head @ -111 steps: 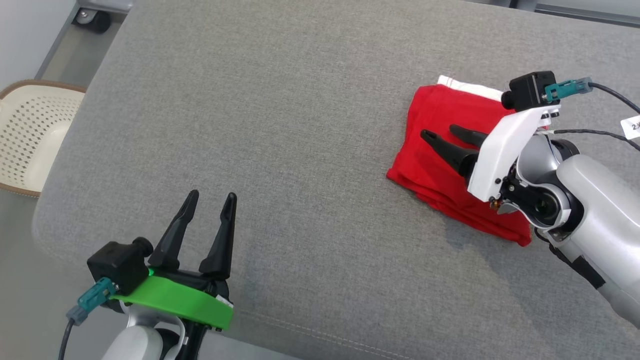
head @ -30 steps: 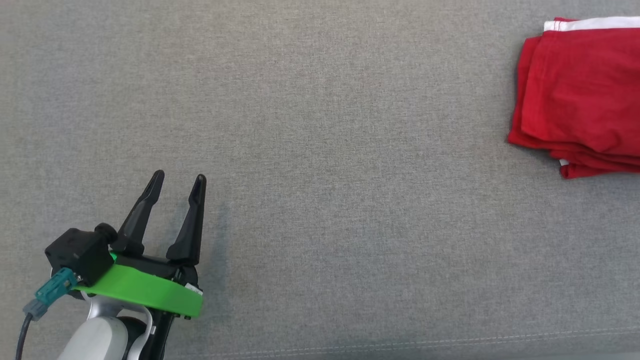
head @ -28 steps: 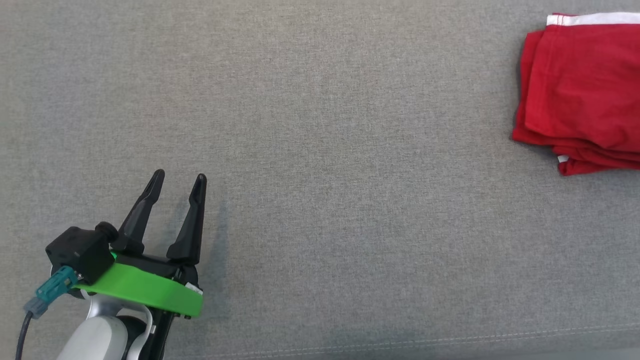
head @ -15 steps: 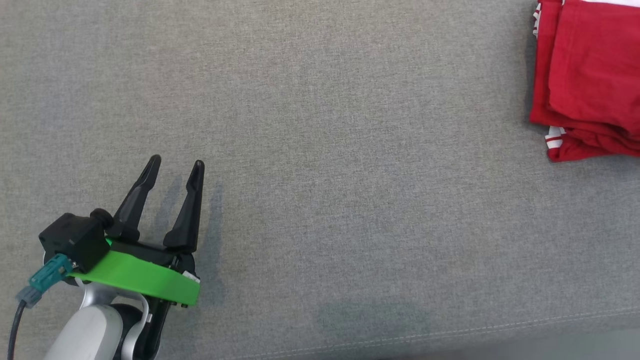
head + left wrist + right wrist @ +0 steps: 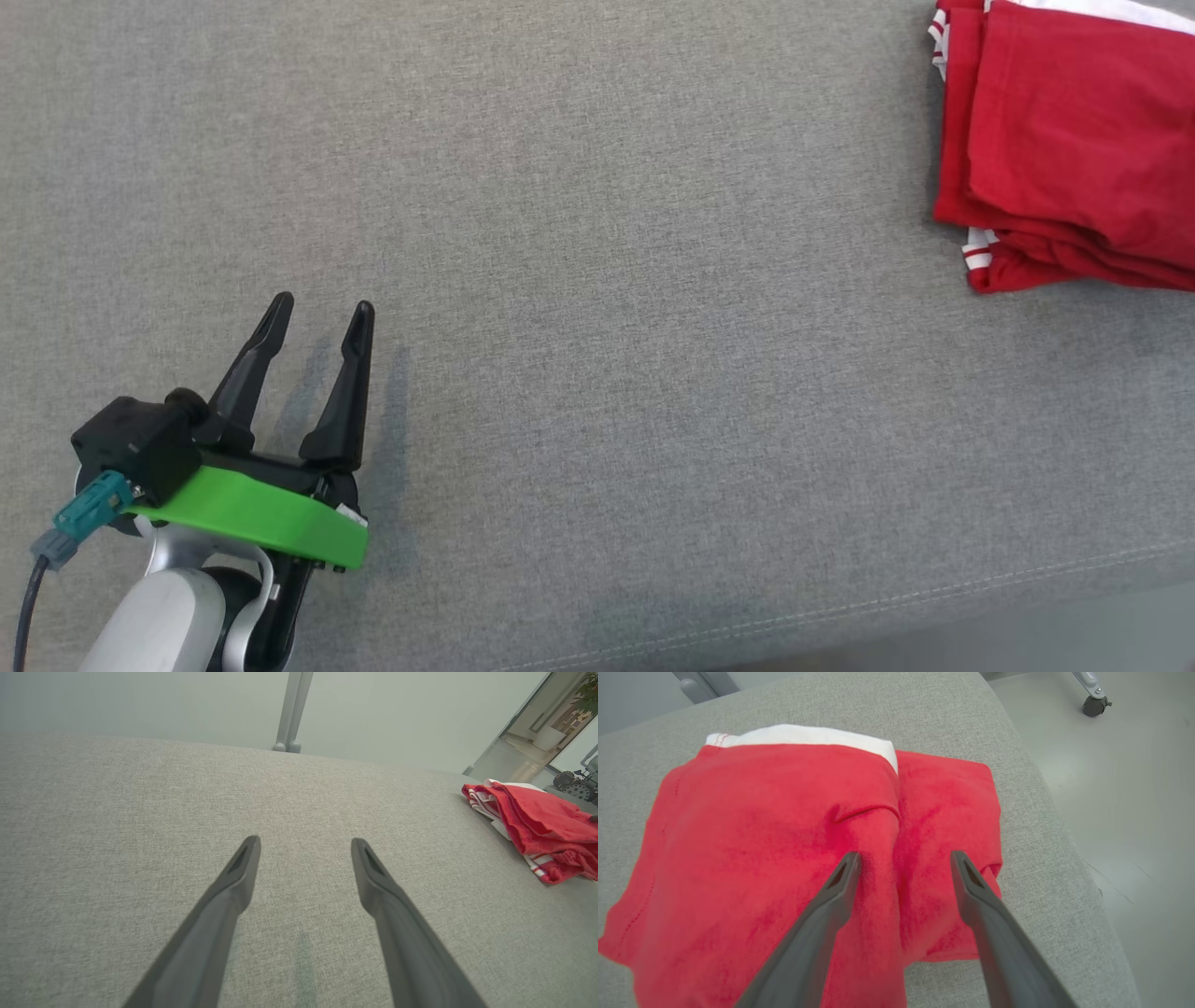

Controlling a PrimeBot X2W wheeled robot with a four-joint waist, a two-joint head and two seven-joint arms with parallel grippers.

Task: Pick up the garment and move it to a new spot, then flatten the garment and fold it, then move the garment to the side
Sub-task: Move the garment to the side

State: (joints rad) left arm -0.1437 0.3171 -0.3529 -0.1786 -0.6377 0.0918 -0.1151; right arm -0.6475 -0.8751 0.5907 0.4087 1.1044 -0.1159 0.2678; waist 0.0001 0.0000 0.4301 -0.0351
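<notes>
Garment (image 5: 1064, 149): red, folded in layers, at the right end of the cushion (image 5: 607, 280).
Left gripper (image 5: 321, 303): fingers wide apart, empty, well apart from the garment.
Right gripper (image 5: 906, 855): fingers wide apart just over the top layer; we see nothing clamped.
Handling: we judge it light, soft and limp; layers may slide apart.
Hold: we would pinch all layers at a folded edge.

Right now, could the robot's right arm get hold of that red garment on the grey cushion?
Probably yes. The right gripper hangs just over the folded red garment, jaws open, with nothing between them. Whether it touches the cloth, I cannot tell.
</notes>
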